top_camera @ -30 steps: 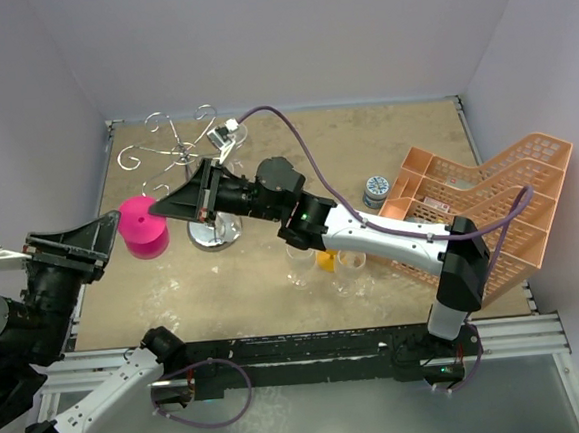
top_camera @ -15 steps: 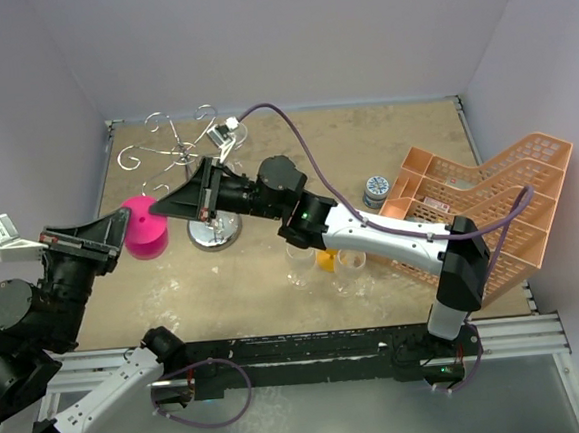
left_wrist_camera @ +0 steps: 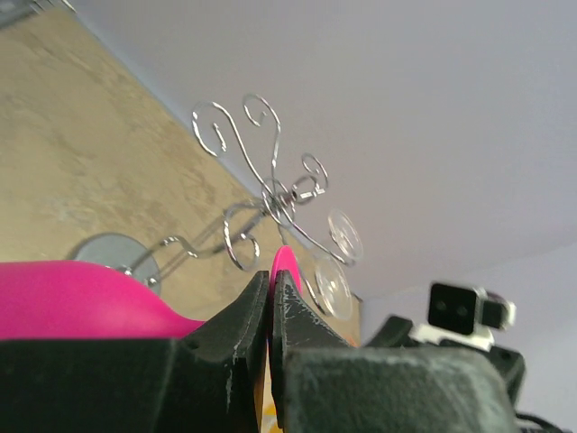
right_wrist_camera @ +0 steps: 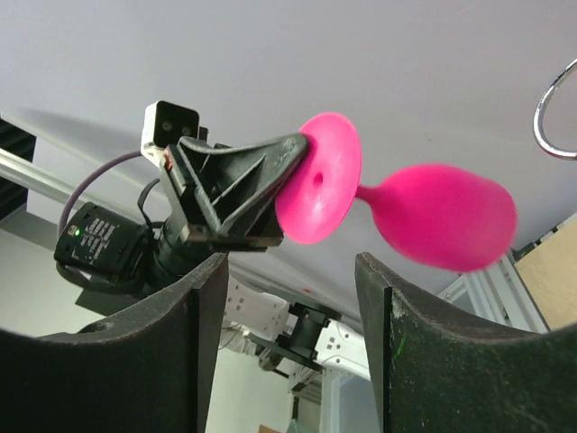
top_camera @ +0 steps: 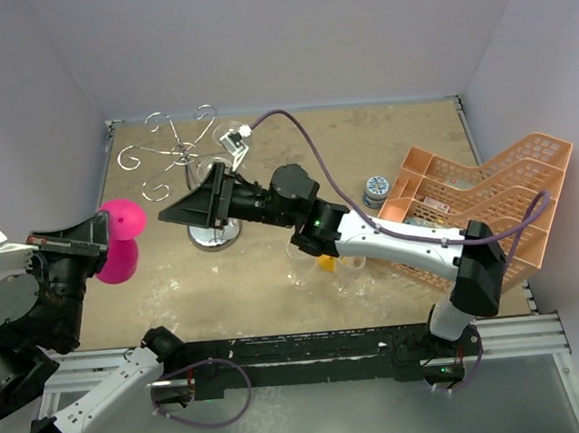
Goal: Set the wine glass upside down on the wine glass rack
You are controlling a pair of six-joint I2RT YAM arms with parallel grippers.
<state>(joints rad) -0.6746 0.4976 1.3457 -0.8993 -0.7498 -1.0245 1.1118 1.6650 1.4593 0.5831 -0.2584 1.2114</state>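
The pink wine glass (top_camera: pixel 121 242) hangs on its side at the left, off the table. My left gripper (top_camera: pixel 98 235) is shut on the rim of its round foot (right_wrist_camera: pixel 320 189), and its bowl (right_wrist_camera: pixel 442 216) sticks out sideways. In the left wrist view the foot's edge (left_wrist_camera: pixel 287 260) shows between the closed fingers of the left gripper (left_wrist_camera: pixel 271 275). My right gripper (right_wrist_camera: pixel 290 262) is open with nothing in it, just right of the glass (top_camera: pixel 164 216). The chrome wine glass rack (top_camera: pixel 179 150) stands behind on its round base (top_camera: pixel 214 234), its scroll arms (left_wrist_camera: pixel 270 194) beyond the glass.
A peach plastic crate (top_camera: pixel 489 201) lies at the right. Clear glasses (top_camera: pixel 303 261) and an orange object (top_camera: pixel 325 263) stand under the right arm, with a small tin (top_camera: pixel 376 188) near the crate. Two clear glass feet (left_wrist_camera: pixel 343 236) show by the rack's arms.
My left gripper has shut on the glass's foot and drawn it leftward, tipping it sideways. My right gripper has opened, let go of the glass and pulled back to the right.
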